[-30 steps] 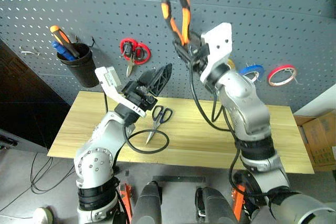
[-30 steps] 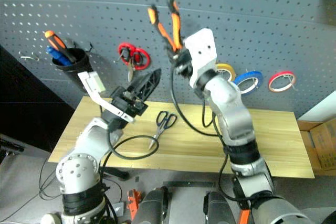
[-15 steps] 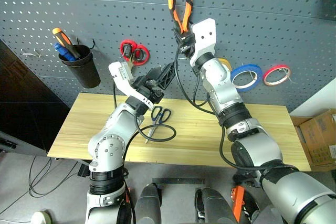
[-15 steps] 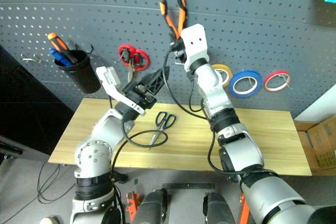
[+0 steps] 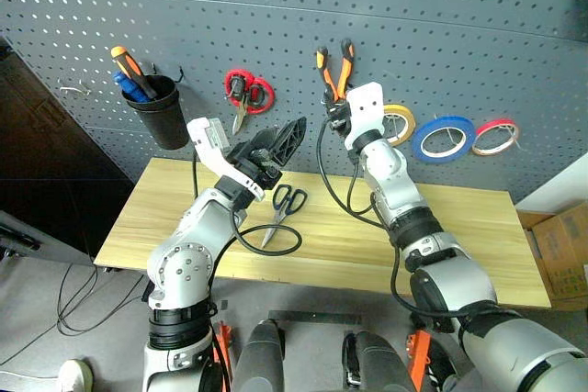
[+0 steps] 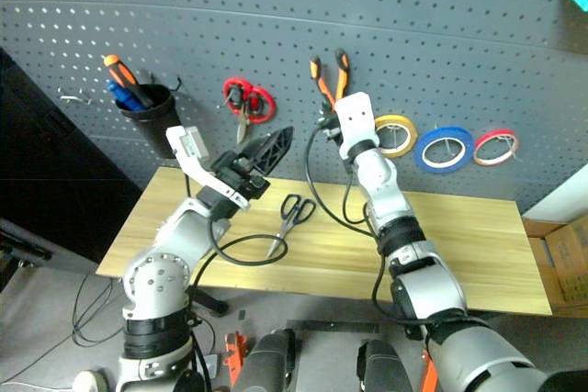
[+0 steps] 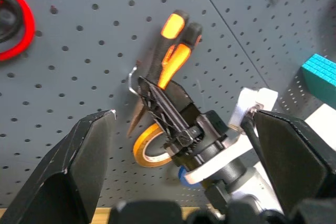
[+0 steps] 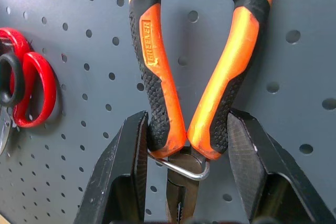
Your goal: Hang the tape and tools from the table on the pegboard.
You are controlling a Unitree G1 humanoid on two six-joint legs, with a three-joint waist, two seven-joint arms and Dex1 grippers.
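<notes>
My right arm has come down along the pegboard (image 5: pixel 184 6) since a second ago, carrying the pliers (image 8: pixel 194 77) from high on the panel to a metal hook (image 8: pixel 184 167) level with the tape rolls; my left arm has hardly shifted.

I see the right gripper (image 8: pixel 184 140) closed on the pliers, one black finger pressed against the outside of each orange-and-black handle near the pivot. The handles point to 12 o'clock and the nose to 6. The bent wire hook passes across the front of the pliers' head just below the handles, touching or nearly touching them; I cannot tell whether it bears any weight.

My left gripper (image 5: pixel 280 140) is spread wide and holds nothing. It hovers above the table (image 5: pixel 478 227), pointing toward 2 o'clock, at about 8 o'clock from the pliers.

The steel scissors (image 5: pixel 283 207) with black loop handles lie flat on the table just below that open gripper, handles toward 1 o'clock, blades toward 7.

On the board, the blue tape (image 5: pixel 443 138) hangs at 3 o'clock from the pliers, with a yellow roll (image 5: pixel 399 123) between them and a thin red roll (image 5: pixel 496 136) further right. Red-handled scissors (image 5: pixel 246 94) hang at 9 o'clock from the pliers, and beyond them a black cup (image 5: pixel 161 109) holds an orange-and-black screwdriver (image 5: pixel 129 66).
</notes>
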